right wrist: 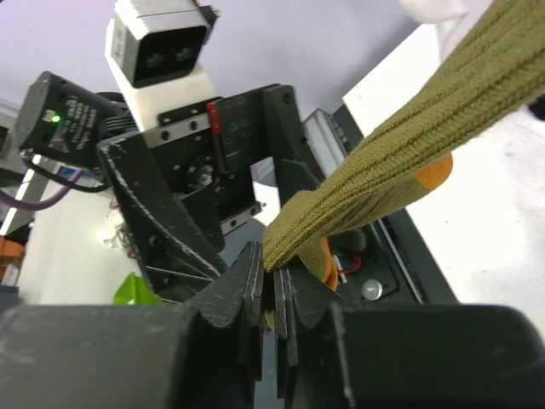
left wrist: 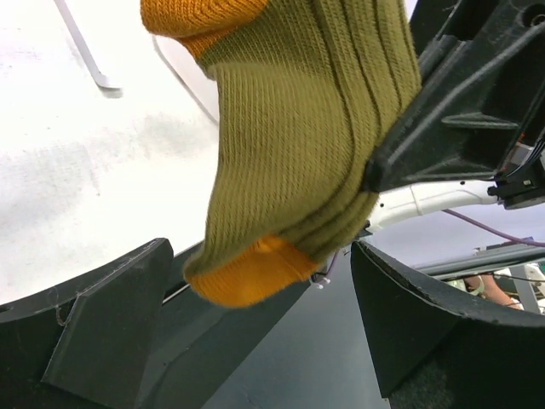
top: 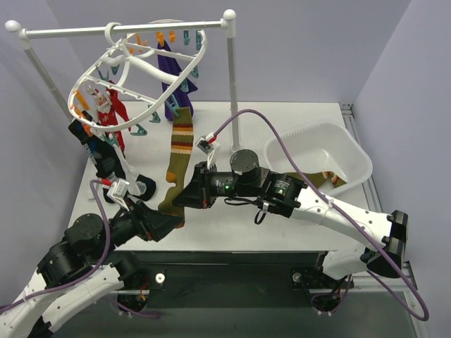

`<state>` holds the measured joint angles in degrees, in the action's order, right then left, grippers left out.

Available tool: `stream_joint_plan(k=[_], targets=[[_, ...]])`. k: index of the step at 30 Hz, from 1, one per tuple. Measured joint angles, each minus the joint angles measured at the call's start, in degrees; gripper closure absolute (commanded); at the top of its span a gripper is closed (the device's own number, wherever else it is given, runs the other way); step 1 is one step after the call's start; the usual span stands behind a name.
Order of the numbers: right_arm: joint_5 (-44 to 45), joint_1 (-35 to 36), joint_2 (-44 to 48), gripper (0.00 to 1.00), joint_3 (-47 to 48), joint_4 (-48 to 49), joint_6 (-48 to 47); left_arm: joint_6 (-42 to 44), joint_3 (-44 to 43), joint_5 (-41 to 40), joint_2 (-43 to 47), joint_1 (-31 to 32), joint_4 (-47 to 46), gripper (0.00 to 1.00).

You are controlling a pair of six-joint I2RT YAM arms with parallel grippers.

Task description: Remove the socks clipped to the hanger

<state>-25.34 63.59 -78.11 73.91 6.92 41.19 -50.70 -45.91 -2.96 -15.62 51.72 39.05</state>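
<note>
The white oval hanger (top: 144,70) hangs from the rail with orange and teal clips. A purple sock (top: 171,70), a red-and-white sock (top: 111,113), a dark sock (top: 106,160) and an olive striped sock (top: 180,158) hang from it. My right gripper (top: 184,199) is shut on the olive sock's foot (right wrist: 383,170), the fabric pinched between its pads. My left gripper (top: 175,220) is open around the sock's orange toe (left wrist: 251,273), not touching it.
A white pole rail stand (top: 232,77) rises at the back of the table. A white plastic basin (top: 356,151) at the right holds another olive sock (top: 330,179). The two arms are close together near the table's front edge.
</note>
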Motion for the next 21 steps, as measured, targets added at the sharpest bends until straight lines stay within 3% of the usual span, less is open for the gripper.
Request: stream_joint_plan(k=[2, 5, 6, 8, 9, 10, 11, 14, 15, 18, 21], targets=[[-0.4, 0.5, 0.0, 1.0, 0.0, 0.4, 0.5, -0.1, 0.6, 0.6, 0.1, 0.0, -1.0, 0.03], [-1.0, 1.3, 0.0, 1.0, 0.0, 1.5, 1.1, -0.4, 2.1, 2.5, 0.2, 0.0, -4.1, 0.17], [-1.1, 1.5, 0.0, 1.0, 0.0, 1.9, 1.2, -0.6, 2.8, 3.3, 0.3, 0.0, -5.6, 0.35], [-1.3, 1.9, -0.1, 1.0, 0.0, 2.4, 1.4, -1.4, 3.8, 4.0, 0.7, 0.0, -7.1, 0.52], [-1.3, 2.1, -0.2, 1.0, 0.0, 2.5, 1.4, -1.6, 4.1, 4.2, 1.0, 0.0, -7.6, 0.68], [-1.3, 2.1, -0.2, 1.0, 0.0, 2.5, 1.4, -1.7, 4.4, 4.3, 1.4, 0.0, -8.0, 0.95], [-1.2, 2.1, -0.2, 1.0, 0.0, 2.4, 1.4, -1.8, 4.5, 4.4, 1.9, 0.0, -8.2, 1.0], [-0.2, 2.1, -0.3, 0.75, 0.5, 0.8, 0.3, -1.7, 4.5, 4.1, 3.7, 0.0, -9.1, 1.0], [0.7, 2.1, -0.4, 0.59, 1.2, -0.8, -0.3, -1.7, 4.5, 4.1, 4.3, 0.0, -9.2, 1.0], [3.8, 2.1, -0.4, 0.39, 3.3, -5.5, -2.6, -1.7, 4.5, 3.9, 4.6, 0.0, -9.1, 1.0], [8.5, 1.3, -0.4, 0.28, 6.6, -11.4, -6.3, -1.7, 4.5, 3.9, 4.6, 0.0, -8.9, 1.0]])
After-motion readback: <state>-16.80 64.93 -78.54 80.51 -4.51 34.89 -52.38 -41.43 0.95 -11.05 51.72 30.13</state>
